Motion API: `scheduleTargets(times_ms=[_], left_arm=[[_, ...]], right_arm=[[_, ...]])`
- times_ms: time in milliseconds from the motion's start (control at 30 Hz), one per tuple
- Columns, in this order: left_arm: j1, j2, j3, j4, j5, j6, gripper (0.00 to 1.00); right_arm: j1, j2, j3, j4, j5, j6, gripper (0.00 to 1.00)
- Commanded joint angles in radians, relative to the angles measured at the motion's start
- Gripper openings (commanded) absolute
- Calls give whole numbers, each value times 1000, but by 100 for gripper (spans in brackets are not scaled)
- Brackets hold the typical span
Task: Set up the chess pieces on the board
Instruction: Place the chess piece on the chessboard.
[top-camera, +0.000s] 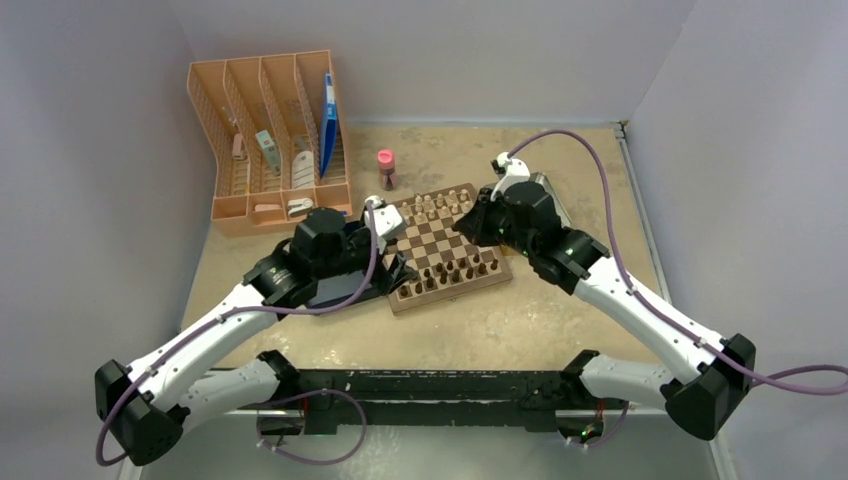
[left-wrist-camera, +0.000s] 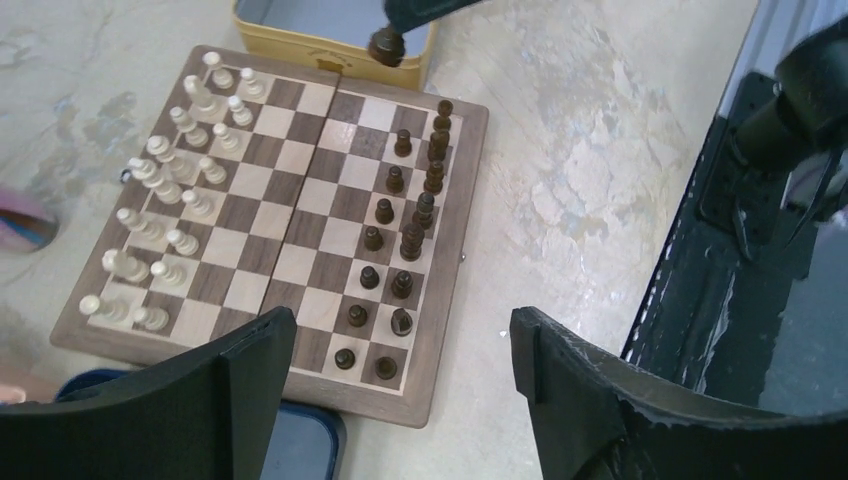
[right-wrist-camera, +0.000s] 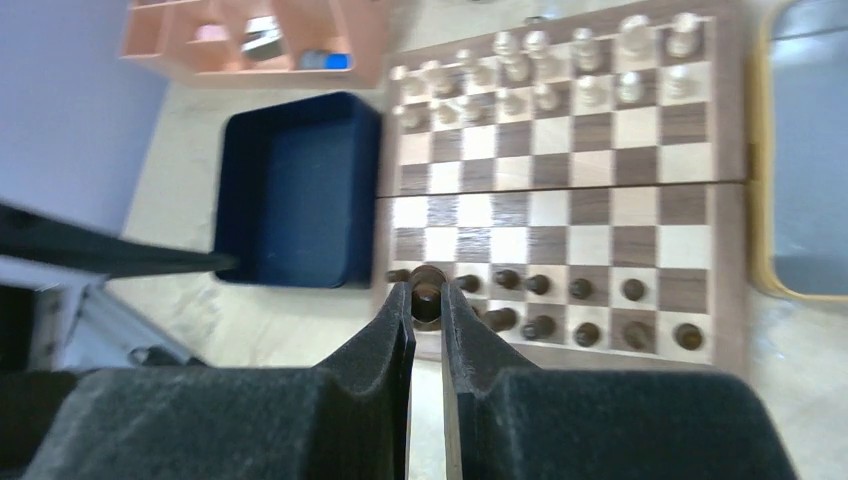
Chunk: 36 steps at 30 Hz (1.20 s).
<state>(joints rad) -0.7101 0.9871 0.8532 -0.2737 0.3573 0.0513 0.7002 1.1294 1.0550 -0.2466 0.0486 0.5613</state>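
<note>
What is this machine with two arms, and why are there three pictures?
It is a robot: two white-and-black arms, left and right, bolted to a table. One picture looks down from above; the other two come from cameras on the wrists. On the table lies a square wooden chessboard with pale cream pieces on one side and dark brown pieces on the other. Nearby are a dark blue square box, a yellow box, a peach slotted organiser and a pink bottle. The right tool pinches one dark brown wooden chess piece. The left tool is open and holds nothing.

Pretty clearly a robot lab cell. Plain partition walls (top-camera: 80, 150) box in a scuffed tabletop (top-camera: 560, 310), with cabled robot arms (top-camera: 640, 300) bolted on.
</note>
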Motion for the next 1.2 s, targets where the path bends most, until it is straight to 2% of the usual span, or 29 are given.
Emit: scheduleTargets(times_ms=[0, 167, 433, 733, 1167], left_arm=[[6, -49, -4, -40, -121, -157, 79], [70, -41, 14, -126, -123, -292, 82], [111, -78, -37, -155, -162, -318, 84], [111, -203, -129, -174, -229, -304, 83], [111, -251, -143, -159, -230, -287, 82]], right_arm=[[1, 4, -33, -47, 235, 3, 3], [2, 34, -68, -74, 348, 3, 3], [-13, 128, -130, -54, 416, 8, 4], [-105, 199, -167, 16, 359, -19, 4], [-129, 306, -167, 53, 306, -20, 4]])
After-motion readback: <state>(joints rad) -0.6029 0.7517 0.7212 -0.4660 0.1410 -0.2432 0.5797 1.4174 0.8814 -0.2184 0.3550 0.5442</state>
